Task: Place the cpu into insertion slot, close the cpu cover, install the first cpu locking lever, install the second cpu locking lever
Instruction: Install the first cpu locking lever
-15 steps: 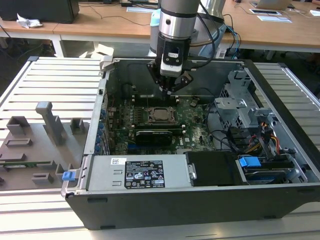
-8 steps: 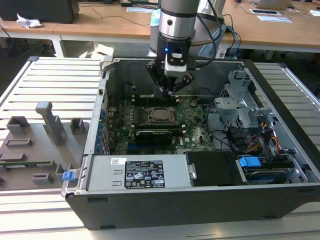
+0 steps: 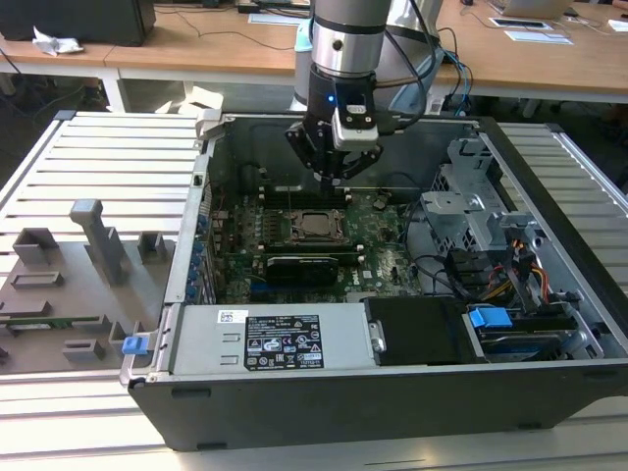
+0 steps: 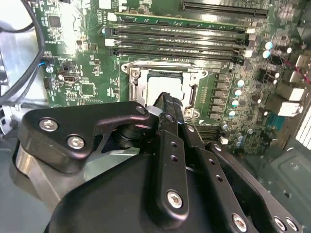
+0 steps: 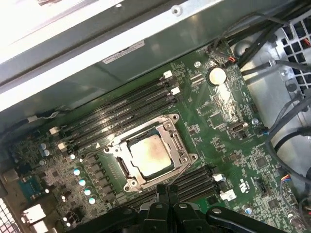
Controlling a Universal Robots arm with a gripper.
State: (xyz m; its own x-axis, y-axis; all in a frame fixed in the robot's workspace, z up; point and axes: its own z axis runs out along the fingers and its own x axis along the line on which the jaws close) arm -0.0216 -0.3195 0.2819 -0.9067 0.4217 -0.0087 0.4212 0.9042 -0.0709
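The cpu, a pale square chip, lies flat in the insertion slot on the green board inside the open computer case. The cpu cover, a silvery frame, lies down around the chip, which shows through its window. A thin lever rod runs along one edge of the socket. My gripper hovers just above the socket's edge, shut with nothing between its fingers. In the second wrist view the joined fingertips of the gripper overlap the cpu. In the exterior view the gripper hangs over the socket.
Long black memory slots flank the socket. A black graphics card lies in front of it, and a power supply sits nearer still. Cables and a drive cage are on the exterior view's right. Grey fixtures stand on the left.
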